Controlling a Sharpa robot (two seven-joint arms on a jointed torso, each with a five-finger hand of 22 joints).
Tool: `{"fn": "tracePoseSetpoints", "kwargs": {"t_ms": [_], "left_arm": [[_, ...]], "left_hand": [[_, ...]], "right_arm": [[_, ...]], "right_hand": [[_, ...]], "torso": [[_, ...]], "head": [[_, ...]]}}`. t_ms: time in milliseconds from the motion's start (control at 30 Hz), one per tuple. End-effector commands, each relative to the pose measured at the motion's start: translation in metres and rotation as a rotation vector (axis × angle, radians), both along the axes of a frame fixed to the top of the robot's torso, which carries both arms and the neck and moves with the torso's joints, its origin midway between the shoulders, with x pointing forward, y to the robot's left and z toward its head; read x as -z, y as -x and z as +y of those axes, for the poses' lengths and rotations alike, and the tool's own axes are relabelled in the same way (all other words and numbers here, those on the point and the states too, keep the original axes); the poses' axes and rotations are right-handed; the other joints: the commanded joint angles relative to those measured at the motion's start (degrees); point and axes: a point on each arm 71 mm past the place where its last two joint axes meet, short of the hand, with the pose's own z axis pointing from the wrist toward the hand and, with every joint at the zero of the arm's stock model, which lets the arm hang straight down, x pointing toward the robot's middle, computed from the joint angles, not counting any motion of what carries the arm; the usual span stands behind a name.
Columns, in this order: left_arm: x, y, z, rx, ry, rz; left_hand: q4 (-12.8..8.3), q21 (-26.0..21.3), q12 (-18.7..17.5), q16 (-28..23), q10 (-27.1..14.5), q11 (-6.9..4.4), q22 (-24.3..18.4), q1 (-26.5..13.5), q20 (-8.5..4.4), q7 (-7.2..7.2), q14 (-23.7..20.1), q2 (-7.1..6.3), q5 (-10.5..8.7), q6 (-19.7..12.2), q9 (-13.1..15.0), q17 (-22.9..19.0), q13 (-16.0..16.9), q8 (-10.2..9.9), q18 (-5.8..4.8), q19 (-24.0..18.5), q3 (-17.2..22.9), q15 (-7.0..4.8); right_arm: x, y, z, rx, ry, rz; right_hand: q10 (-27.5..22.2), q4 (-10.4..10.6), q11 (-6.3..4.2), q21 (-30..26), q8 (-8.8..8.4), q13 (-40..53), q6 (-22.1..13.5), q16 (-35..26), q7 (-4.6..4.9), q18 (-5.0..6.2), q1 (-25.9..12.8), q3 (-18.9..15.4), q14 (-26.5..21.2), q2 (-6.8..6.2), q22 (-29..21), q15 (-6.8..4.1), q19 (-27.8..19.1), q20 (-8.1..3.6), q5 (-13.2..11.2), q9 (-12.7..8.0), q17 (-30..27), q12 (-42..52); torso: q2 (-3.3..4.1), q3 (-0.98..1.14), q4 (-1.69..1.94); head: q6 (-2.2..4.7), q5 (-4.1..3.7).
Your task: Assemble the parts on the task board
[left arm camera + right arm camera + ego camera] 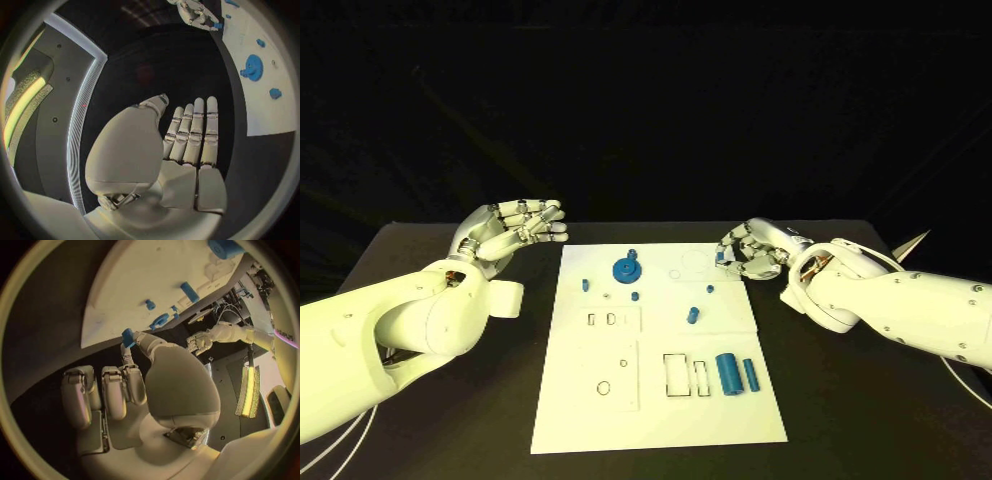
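Holding a small blue part [127, 337] between thumb and fingertip, the right robot hand [753, 251] hovers at the right edge of the task board [661, 420], its other fingers curled. We see the left robot hand [516, 227] just off the board's left edge, fingers apart and holding nothing. The board lies mid-worktop [877, 400]. On it we find a round blue gear-like part [629, 268], several small pegs, and two blue cylinders [737, 374] beside rectangular recesses, which appear empty, though this is hard to confirm. We judge the parts light, rigid and smooth, likely to slip, so pinch each across its short axis.
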Motion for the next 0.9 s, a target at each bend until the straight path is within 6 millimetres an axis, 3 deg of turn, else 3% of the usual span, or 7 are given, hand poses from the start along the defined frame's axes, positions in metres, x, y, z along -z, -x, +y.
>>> {"fn": "tracePoseSetpoints", "kwargs": {"t_ms": [33, 167, 300, 467, 600, 633, 900], "left_arm": [[-0.001, 0.000, -0.002, 0.017, 0.009, -0.004], [0.000, -0.001, -0.002, 0.016, 0.008, -0.003], [0.000, -0.001, -0.001, 0.012, 0.007, -0.003], [0.000, -0.002, -0.001, 0.009, 0.007, -0.002], [0.001, -0.003, -0.002, 0.008, 0.007, -0.001], [0.001, -0.003, -0.002, 0.008, 0.007, -0.001], [0.002, -0.005, -0.003, 0.005, 0.006, 0.000]], "left_hand": [[0.09, 0.31, -0.31, -0.36, 0.00, 0.40, 0.08, -0.47, -0.01, 1.75, -0.20, 0.12, -0.33, -0.25, 0.05, 0.05, 0.07, -0.30, 0.42, -0.44, 0.37, 0.30], [0.09, 0.31, -0.31, -0.36, 0.00, 0.40, 0.08, -0.47, -0.01, 1.75, -0.20, 0.12, -0.33, -0.25, 0.05, 0.05, 0.07, -0.30, 0.42, -0.44, 0.37, 0.30], [0.09, 0.31, -0.31, -0.36, 0.00, 0.40, 0.08, -0.47, -0.01, 1.75, -0.20, 0.12, -0.33, -0.25, 0.05, 0.05, 0.07, -0.30, 0.42, -0.44, 0.37, 0.30], [0.09, 0.32, -0.31, -0.37, 0.00, 0.40, 0.09, -0.48, 0.00, 1.75, -0.21, 0.13, -0.33, -0.25, 0.05, 0.08, 0.07, -0.30, 0.42, -0.47, 0.39, 0.31], [0.08, 0.37, -0.31, -0.42, -0.01, 0.40, 0.12, -0.54, 0.02, 1.75, -0.23, 0.14, -0.33, -0.25, 0.07, 0.17, 0.07, -0.31, 0.43, -0.58, 0.44, 0.32], [0.08, 0.37, -0.31, -0.42, -0.01, 0.40, 0.12, -0.54, 0.02, 1.75, -0.23, 0.14, -0.33, -0.25, 0.07, 0.17, 0.07, -0.31, 0.43, -0.58, 0.44, 0.32], [0.08, 0.37, -0.31, -0.42, -0.01, 0.40, 0.12, -0.54, 0.02, 1.75, -0.23, 0.14, -0.33, -0.25, 0.07, 0.17, 0.07, -0.31, 0.43, -0.58, 0.44, 0.32]], "right_arm": [[-0.006, 0.005, 0.009, 0.040, -0.006, -0.015], [-0.011, 0.015, 0.037, 0.028, -0.013, -0.001], [-0.011, 0.023, 0.060, 0.012, -0.010, 0.019], [-0.008, 0.036, 0.090, -0.021, -0.009, 0.047], [-0.001, 0.048, 0.116, -0.057, 0.000, 0.062], [0.001, 0.052, 0.123, -0.066, 0.002, 0.064], [0.012, 0.064, 0.157, -0.109, 0.035, 0.063]], "right_hand": [[0.70, 0.01, -0.51, 0.31, 0.23, 8.84, 0.49, 0.23, -0.27, -0.39, -0.31, 0.28, 6.08, 0.37, 15.09, -0.41, 5.99, -0.41, 0.33, 0.18, 15.05, 0.05], [0.56, -0.09, -0.60, 0.31, 0.40, 8.68, 0.50, 0.21, -0.37, -0.39, -0.27, 0.45, 6.06, 0.55, 15.09, -0.48, 5.99, -0.48, 0.48, 0.27, 14.97, -0.16], [0.46, -0.33, -0.68, 0.31, 0.56, 8.57, 0.38, 0.20, -0.44, -0.39, -0.12, 0.71, 6.05, 0.73, 15.09, -0.57, 5.99, -0.56, 0.74, 0.38, 14.95, -0.32], [0.47, -0.59, -0.73, 0.31, 0.70, 8.59, 0.36, 0.20, -0.49, -0.39, 0.04, 0.86, 6.05, 0.74, 15.09, -0.62, 5.99, -0.62, 0.78, 0.47, 14.94, -0.31], [0.44, -0.98, -0.80, 0.31, 0.96, 8.54, 0.33, 0.14, -0.55, -0.39, 0.27, 1.19, 6.01, 0.88, 15.09, -0.70, 5.99, -0.71, 1.04, 0.63, 14.76, -0.39], [0.41, -1.06, -0.82, 0.31, 1.02, 8.51, 0.34, 0.14, -0.56, -0.39, 0.30, 1.26, 6.01, 0.91, 15.09, -0.71, 5.99, -0.72, 1.05, 0.66, 14.78, -0.44], [0.46, -1.28, -0.85, 0.31, 1.38, 8.55, 0.23, 0.10, -0.58, -0.39, 0.05, 1.72, 5.98, 0.96, 15.09, -0.77, 5.99, -0.81, 0.17, 0.86, 14.65, -0.43]], "torso": [[-0.09, -0.09, -0.05], [-0.44, -0.21, -0.06], [-0.55, -0.30, -0.06], [-0.78, -0.37, -0.02], [-1.03, -0.59, -0.03], [-0.95, -0.52, 0.00], [-1.17, -0.68, 0.03]], "head": [[0.17, 0.10], [-0.02, 0.33], [-0.14, 1.08], [-0.78, 1.48], [-1.43, 1.73], [-1.43, 1.73], [-1.99, 2.55]]}}
